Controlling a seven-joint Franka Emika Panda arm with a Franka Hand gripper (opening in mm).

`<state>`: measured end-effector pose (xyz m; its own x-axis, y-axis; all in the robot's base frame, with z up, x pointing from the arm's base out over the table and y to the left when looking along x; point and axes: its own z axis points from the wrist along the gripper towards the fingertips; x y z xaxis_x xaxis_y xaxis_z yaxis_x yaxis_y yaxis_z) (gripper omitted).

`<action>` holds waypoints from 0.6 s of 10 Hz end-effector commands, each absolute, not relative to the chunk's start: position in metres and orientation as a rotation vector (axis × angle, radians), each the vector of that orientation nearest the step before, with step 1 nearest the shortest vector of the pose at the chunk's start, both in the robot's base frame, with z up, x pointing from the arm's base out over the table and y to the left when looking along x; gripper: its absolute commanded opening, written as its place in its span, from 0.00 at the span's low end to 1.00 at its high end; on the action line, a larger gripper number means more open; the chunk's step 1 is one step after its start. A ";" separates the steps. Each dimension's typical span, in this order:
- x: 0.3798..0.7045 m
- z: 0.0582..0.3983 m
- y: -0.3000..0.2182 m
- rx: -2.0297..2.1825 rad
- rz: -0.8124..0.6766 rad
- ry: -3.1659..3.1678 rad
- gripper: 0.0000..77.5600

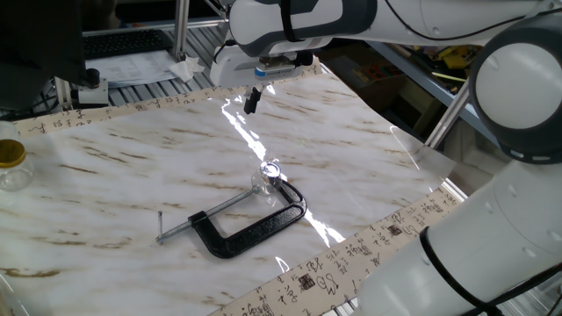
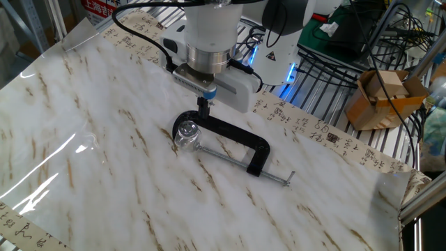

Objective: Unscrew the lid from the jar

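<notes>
The very small clear jar [image 1: 264, 182] stands on the marble table top with its clear, glinting lid [image 1: 271, 169] on it, touching the black C-clamp's jaw end. It also shows in the other fixed view [image 2: 186, 138], with the lid [image 2: 186, 129] on top. My gripper [image 1: 253, 99] hangs well above the table, behind the jar and apart from it. Its two dark fingers are pressed together and hold nothing. In the other fixed view the gripper [image 2: 203, 109] is above the clamp's curve, just up and right of the jar.
A black C-clamp [image 1: 250, 226] lies flat beside the jar, its screw rod pointing left; it also shows in the other fixed view [image 2: 237, 139]. A larger clear jar with a yellow-gold lid [image 1: 10, 164] stands at the far left edge. A cardboard box [image 2: 380, 97] sits off the table.
</notes>
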<state>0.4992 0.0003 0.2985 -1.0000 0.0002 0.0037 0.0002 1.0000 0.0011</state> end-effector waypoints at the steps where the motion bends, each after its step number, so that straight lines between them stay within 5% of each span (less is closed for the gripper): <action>1: 0.499 0.299 0.000 -0.164 0.032 -3.088 0.00; 3: 0.499 0.299 0.000 -0.142 0.197 -3.086 0.00; 6: 0.499 0.298 0.000 -0.137 0.189 -3.032 0.00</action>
